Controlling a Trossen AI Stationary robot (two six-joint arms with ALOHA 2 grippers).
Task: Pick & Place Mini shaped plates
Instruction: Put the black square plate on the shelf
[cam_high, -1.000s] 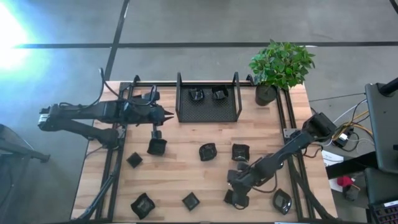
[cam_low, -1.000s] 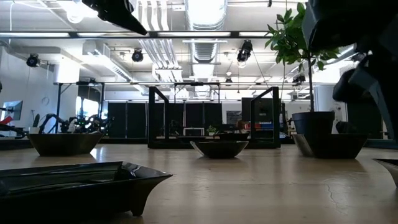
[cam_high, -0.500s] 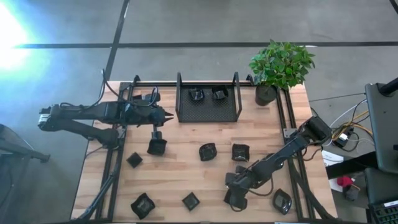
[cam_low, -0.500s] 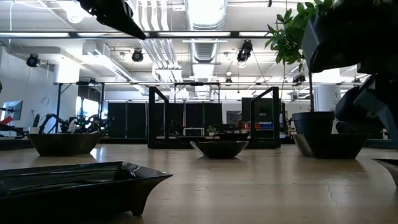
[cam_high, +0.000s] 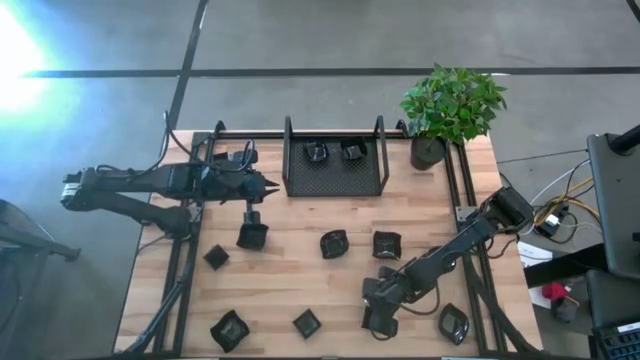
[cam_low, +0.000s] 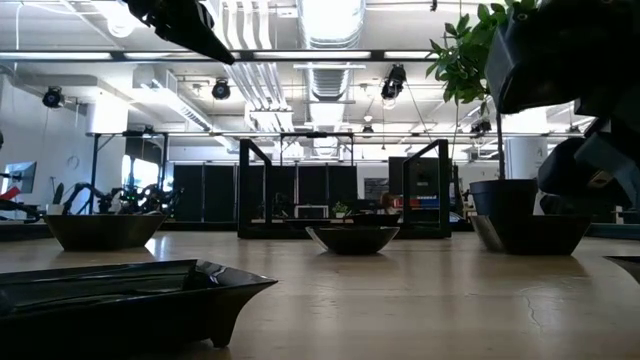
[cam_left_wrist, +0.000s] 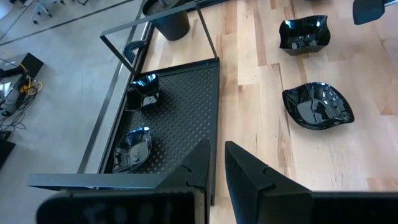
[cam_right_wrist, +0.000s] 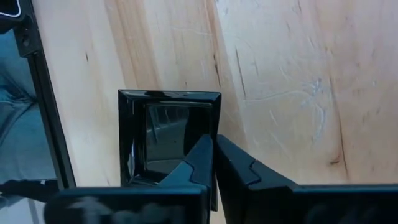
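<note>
Several mini shaped plates lie on the wooden table, such as the ones at centre (cam_high: 334, 244), (cam_high: 387, 244) and front left (cam_high: 230, 329). Two more (cam_high: 316, 152) (cam_high: 352, 151) sit in the mesh tray (cam_high: 335, 178). My right gripper (cam_high: 378, 320) is low at the table's front, right of centre. In the right wrist view it (cam_right_wrist: 213, 152) is shut on one rim of a square glossy plate (cam_right_wrist: 165, 140). My left gripper (cam_high: 272, 185) hovers by the tray's left end, its fingers nearly together with nothing between them.
A potted plant (cam_high: 450, 105) stands at the back right beside the tray. More small plates lie at the left (cam_high: 252, 236) (cam_high: 216, 256), at the front (cam_high: 307, 322) and at the front right (cam_high: 453, 323). Black metal rails (cam_high: 470, 200) run along the table's sides.
My right gripper shifted slightly toward the table's front and closed its fingers on the square plate's rim. The left arm barely moved.
</note>
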